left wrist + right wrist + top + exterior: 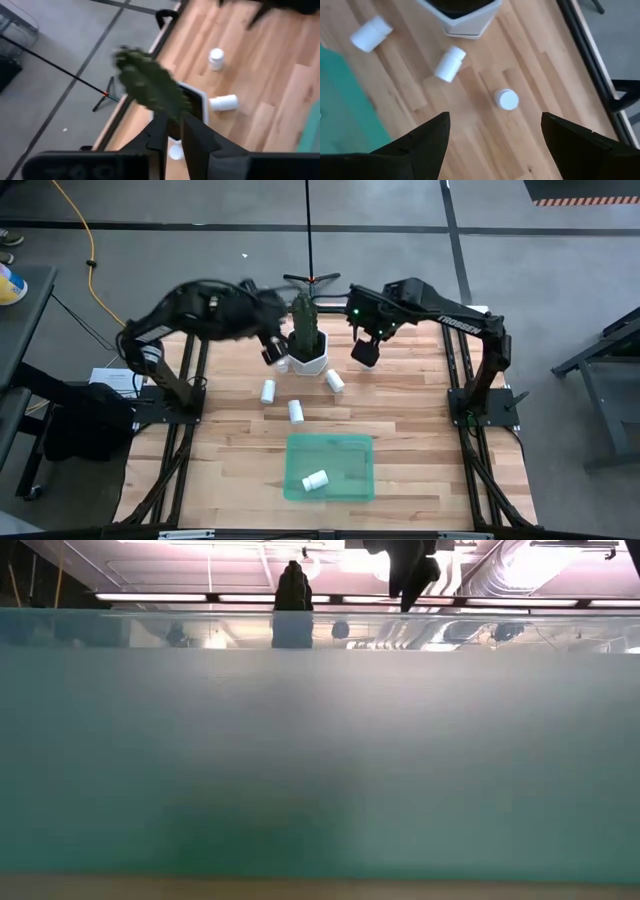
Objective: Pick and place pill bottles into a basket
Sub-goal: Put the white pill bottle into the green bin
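Note:
The green basket (pixel 345 448) lies near the table's front edge with one pill bottle (pixel 316 479) lying in it. Several more bottles are on the wood: two lying left of centre (pixel 268 391) (pixel 296 412), one lying right of the cactus pot (pixel 335 380) (pixel 449 63), one upright (pixel 506 99) (pixel 216 57), and one (pixel 175 151) left of the pot. My left gripper (pixel 270 340) (pixel 173 117) hangs slightly open and empty, high beside the cactus. My right gripper (pixel 365 352) (pixel 495 116) is open above the upright bottle, touching nothing.
A white hexagonal pot (pixel 308 362) with a tall green cactus (pixel 150 85) stands at the table's far middle, between the two grippers. The basket's green wall (pixel 320 760) fills most of the low view. Bare wood lies left and right of the basket.

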You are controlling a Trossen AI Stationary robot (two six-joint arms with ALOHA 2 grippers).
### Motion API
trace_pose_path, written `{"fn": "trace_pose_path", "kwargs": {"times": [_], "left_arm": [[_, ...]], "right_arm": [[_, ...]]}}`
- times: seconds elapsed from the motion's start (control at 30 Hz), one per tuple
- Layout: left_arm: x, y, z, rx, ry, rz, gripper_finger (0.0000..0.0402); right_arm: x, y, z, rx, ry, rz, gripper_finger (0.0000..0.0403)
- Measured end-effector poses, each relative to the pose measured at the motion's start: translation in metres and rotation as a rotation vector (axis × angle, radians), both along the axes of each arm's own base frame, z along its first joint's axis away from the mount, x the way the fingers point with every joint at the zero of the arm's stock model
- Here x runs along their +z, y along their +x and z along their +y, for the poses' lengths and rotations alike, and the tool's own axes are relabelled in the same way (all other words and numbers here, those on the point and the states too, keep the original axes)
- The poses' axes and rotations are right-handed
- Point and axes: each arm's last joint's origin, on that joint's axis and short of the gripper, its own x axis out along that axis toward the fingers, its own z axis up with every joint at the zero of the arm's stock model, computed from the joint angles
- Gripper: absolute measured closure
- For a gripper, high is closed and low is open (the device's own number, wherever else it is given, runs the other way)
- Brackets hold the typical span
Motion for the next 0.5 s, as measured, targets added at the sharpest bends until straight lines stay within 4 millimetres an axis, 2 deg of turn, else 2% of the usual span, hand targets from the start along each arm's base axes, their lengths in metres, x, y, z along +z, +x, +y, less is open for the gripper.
{"fn": "trace_pose_path", "kwargs": {"times": [0.2,0.4,0.5], "left_arm": [[0.010,-0.021,0.020,-0.024,-0.027,-0.010,0.0348],[0.016,-0.035,0.032,-0.050,0.000,0.006,0.0359],[0.018,-0.041,0.039,-0.072,-0.001,0.014,0.0360]], "right_arm": [[-0.013,0.010,0.018,0.017,-0.039,0.008,0.0100],[-0.053,0.024,0.035,-0.012,-0.001,0.033,0.0100],[-0.072,0.032,0.039,-0.060,0.028,-0.008,0.0100]]}}
